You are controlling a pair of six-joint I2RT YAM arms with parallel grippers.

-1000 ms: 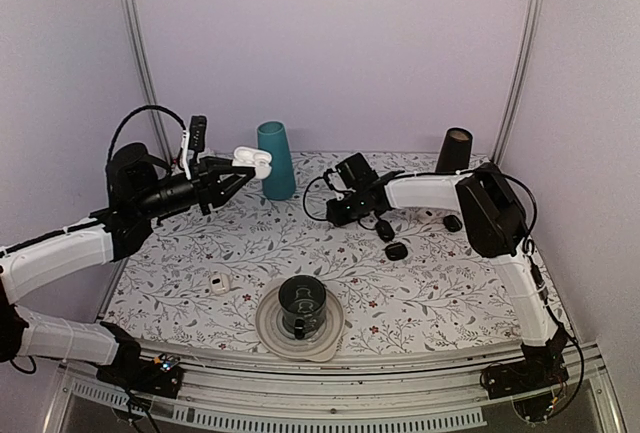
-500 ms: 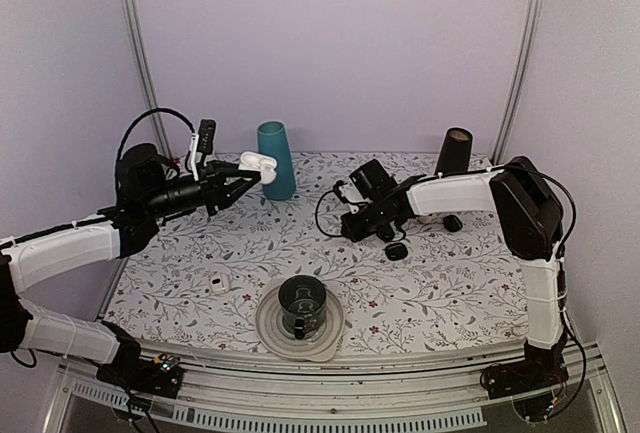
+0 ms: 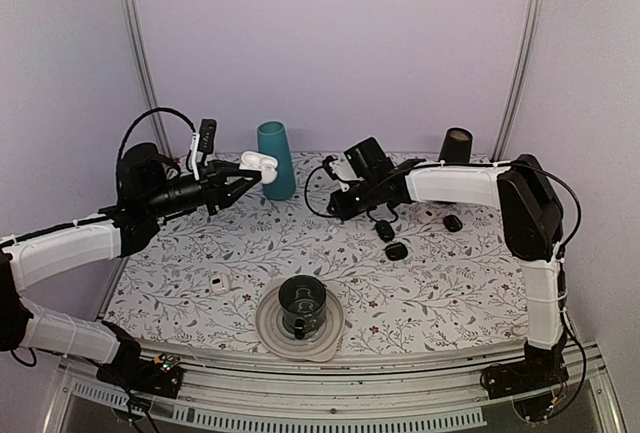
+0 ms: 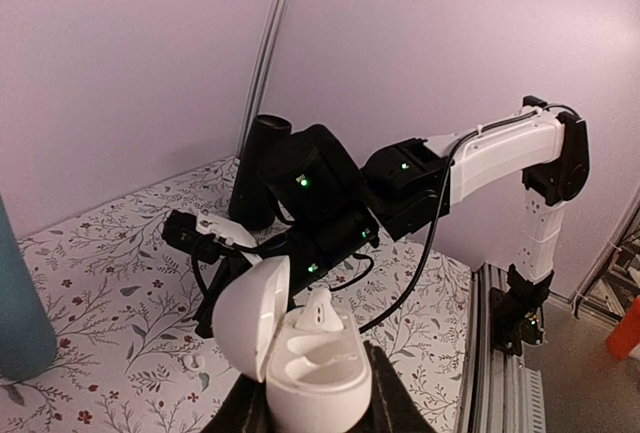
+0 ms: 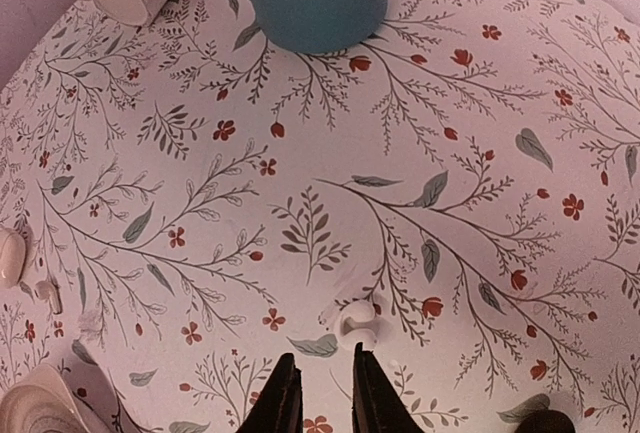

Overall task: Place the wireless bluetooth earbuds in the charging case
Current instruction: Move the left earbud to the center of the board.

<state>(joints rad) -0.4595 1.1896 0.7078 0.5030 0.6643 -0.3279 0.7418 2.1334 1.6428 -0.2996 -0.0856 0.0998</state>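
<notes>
One charging case (image 4: 310,373), one teal cup (image 3: 275,160), one dark tube (image 3: 455,148), one mug (image 3: 301,303), three black ovals (image 3: 396,250)

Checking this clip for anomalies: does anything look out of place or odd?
One white earbud lies loose on the table just ahead of the right gripper, outside the charging case, which the left gripper holds up, lid open, one socket empty. Nothing looks spilled or damaged.

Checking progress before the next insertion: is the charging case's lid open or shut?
Open. The left wrist view shows the charging case hinged wide, one earbud seated, the other well empty.
</notes>
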